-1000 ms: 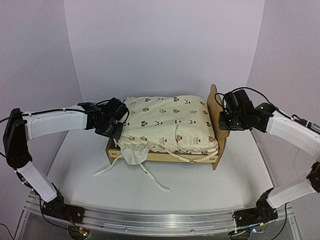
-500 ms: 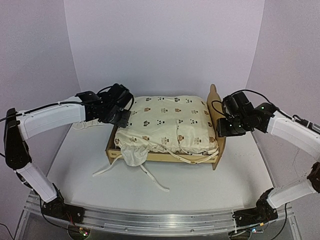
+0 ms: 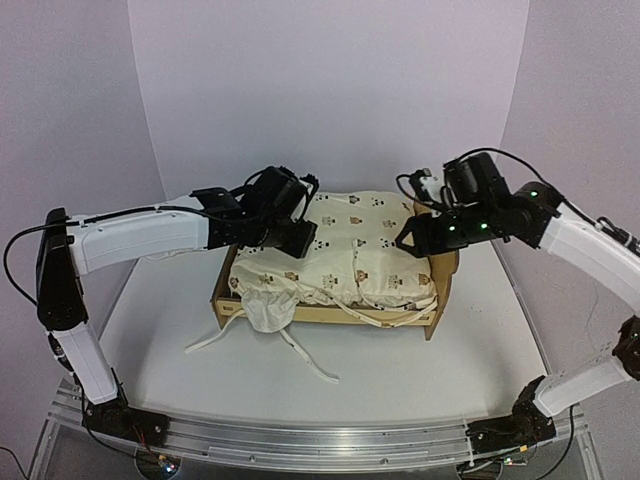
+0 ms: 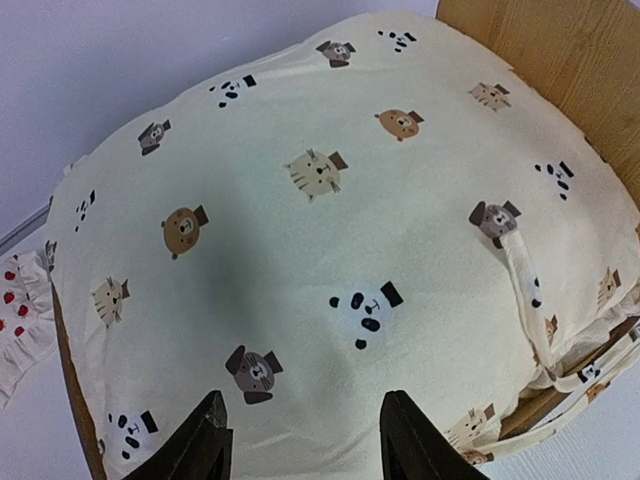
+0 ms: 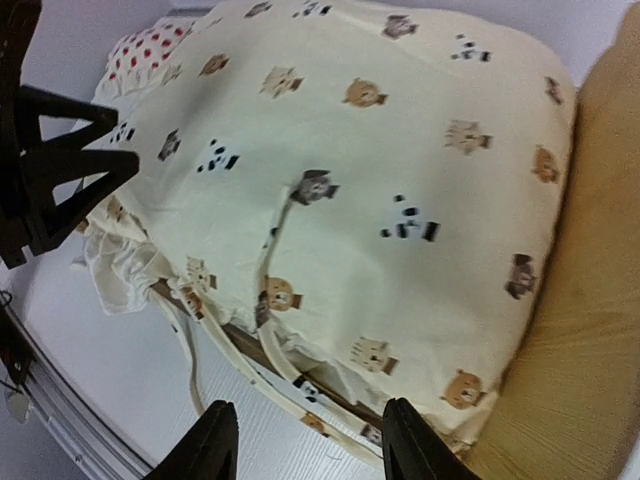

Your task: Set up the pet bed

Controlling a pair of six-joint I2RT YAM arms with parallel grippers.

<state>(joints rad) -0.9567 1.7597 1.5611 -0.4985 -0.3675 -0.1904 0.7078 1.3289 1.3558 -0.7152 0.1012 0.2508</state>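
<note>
Jaws on both sides stand released, folks, with nothing between them! The left arm (image 3: 140, 232) reaches in from the foot end, and the left jaws are parted in the air over the cream animal-print cover (image 3: 355, 245), holding nothing. Across from it the right arm (image 3: 585, 245) comes in by the headboard (image 3: 444, 272), and the right jaws gape just the same above the cover's head end, empty.

The pet bed (image 3: 224, 297) sits in the middle of the bench (image 3: 420, 385), headboard to the right, long side facing the arm bases. The cover lies puffed up inside the frame, filling it from rail to rail and bulging over the near rail. At the near left corner a bunch of ruffled white fabric (image 3: 268, 309) spills over the frame's edge, and loose ties (image 3: 300, 358) trail from it onto the bench. Beyond the foot end, just beside the bed, the strawberry pillow (image 5: 150, 52) peeks out, red spots on white.
</note>
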